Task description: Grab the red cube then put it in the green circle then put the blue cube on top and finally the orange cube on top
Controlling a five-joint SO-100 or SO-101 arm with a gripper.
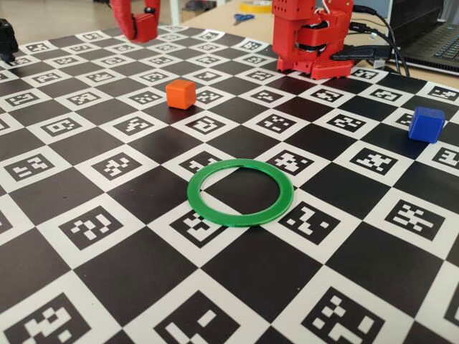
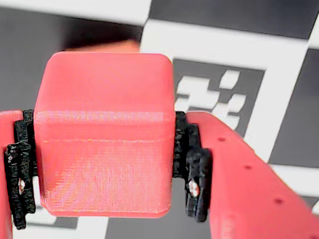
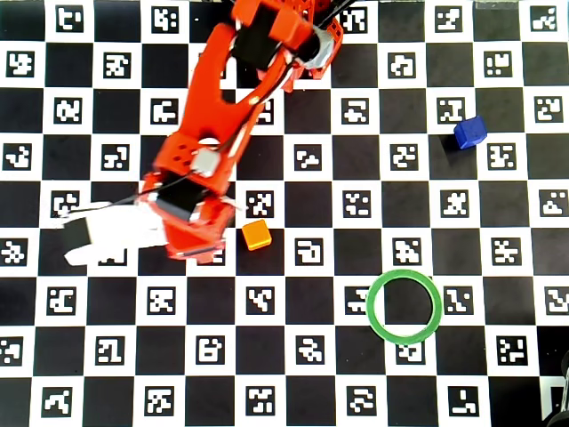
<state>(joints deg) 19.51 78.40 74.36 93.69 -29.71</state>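
Wrist view: the red cube (image 2: 104, 134) is clamped between the two black pads (image 2: 192, 169) of the end effector (image 2: 104, 164), one pad pressed on each side face. The jaws are closed down to cube width, and the red fingers (image 2: 249, 194) flank the cube left and right. Checkerboard squares with a marker pattern are seen behind it, and a sliver of orange shows just above the cube's top edge.

Overhead view: the end effector is hidden under the arm (image 3: 213, 151), which is stretched from the top centre down toward the left side of the desk (image 3: 293, 391). The red cube is not visible there. The orange cube (image 3: 256, 235) is sat just right of the arm's wrist, apart from it. The green circle (image 3: 404, 307) is lying flat well right of that, lower on the board, with only board inside it. The blue cube (image 3: 469, 132) is placed well above the ring, toward the upper right.

Fixed view: the ring is at centre, the orange cube behind it on the left, the blue cube far right, and the arm base (image 1: 312, 36) at the top.
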